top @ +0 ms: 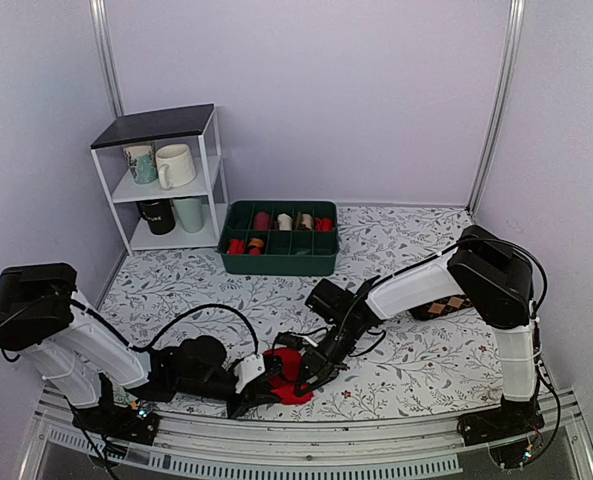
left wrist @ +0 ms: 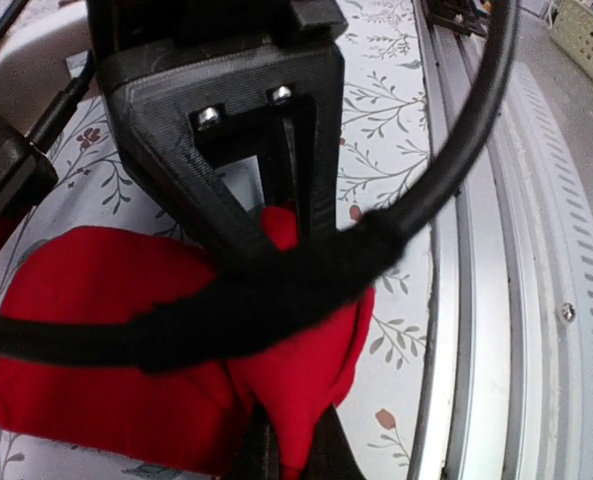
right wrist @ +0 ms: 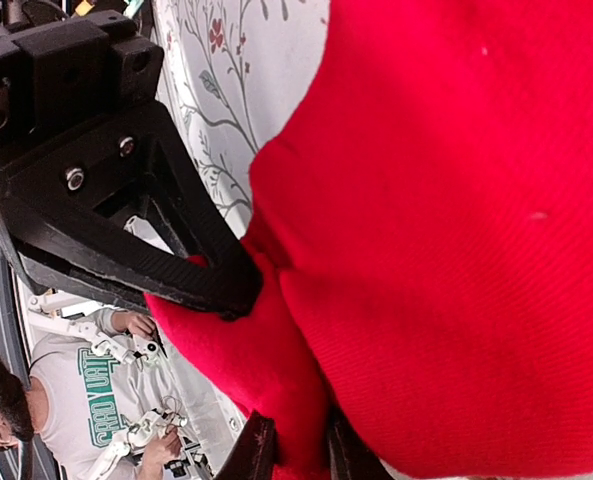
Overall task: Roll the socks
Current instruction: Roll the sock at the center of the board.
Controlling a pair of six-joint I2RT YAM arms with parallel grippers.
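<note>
Socks (top: 294, 384) sat bunched well in front of green bin (top: 276, 268). Left gripper (top: 257, 386) pinched closed on fabric, right gripper opening around it. Probably soft, light, floppy; best gripped at folded edges.

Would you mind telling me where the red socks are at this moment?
In the top view the red socks sit bunched on the floral table near its front edge, about centre, between the left gripper and the right gripper.

White arms (top: 96, 350) (top: 416, 285), black left pincer (left wrist: 288, 445) — black cables (left wrist: 276, 287)
</note>
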